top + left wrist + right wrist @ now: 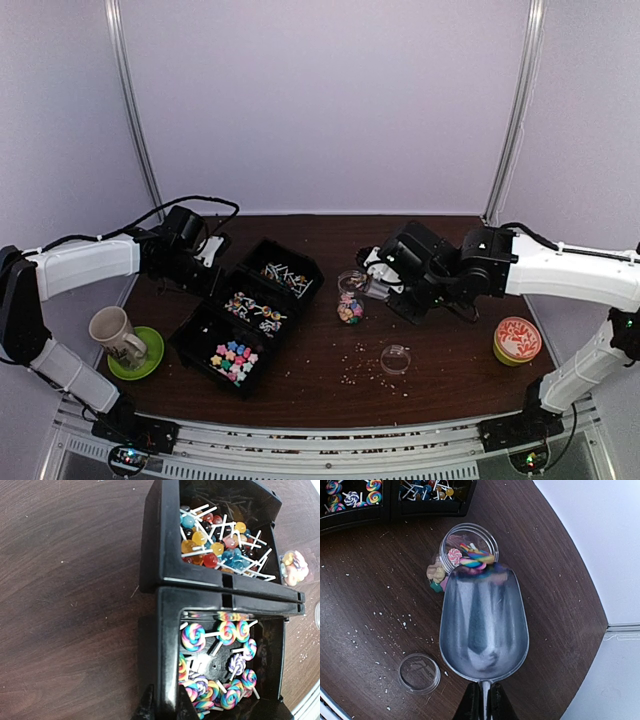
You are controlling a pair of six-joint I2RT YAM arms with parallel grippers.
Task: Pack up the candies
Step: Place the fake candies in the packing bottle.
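Right gripper (483, 701), nearest the wrist camera: fingers together, clamped on the thin handle of a metal scoop (483, 625). Scoop runs straight out from the fingers. Its bowl is bare metal; its front lip sits at the mouth of a clear jar (470, 526).

Candies (470, 560) crowd the jar mouth, right against the lip: swirled, pink-and-white and multicoloured pieces. More show through the jar wall. The jar stands upright.

Clear lid (419, 673) lies flat on the table (545, 605), just left of the scoop bowl and apart from the jar. Pale crumbs (380, 615) are scattered around it.

Left gripper (165, 707): fingers pinched on the outer wall of a black tray (160, 555), one finger on each side of the wall. The compartment at the fingers holds swirl lollipops (220, 680). The next one out holds round lollipops (220, 545) with white sticks.

Overhead, the third compartment, nearest the arm bases, holds star pieces (234, 358). Jar stands right of the tray, near it.

Left edge: cup (115, 333) on a green saucer (150, 355). Right edge: round orange-and-white tin (517, 340).
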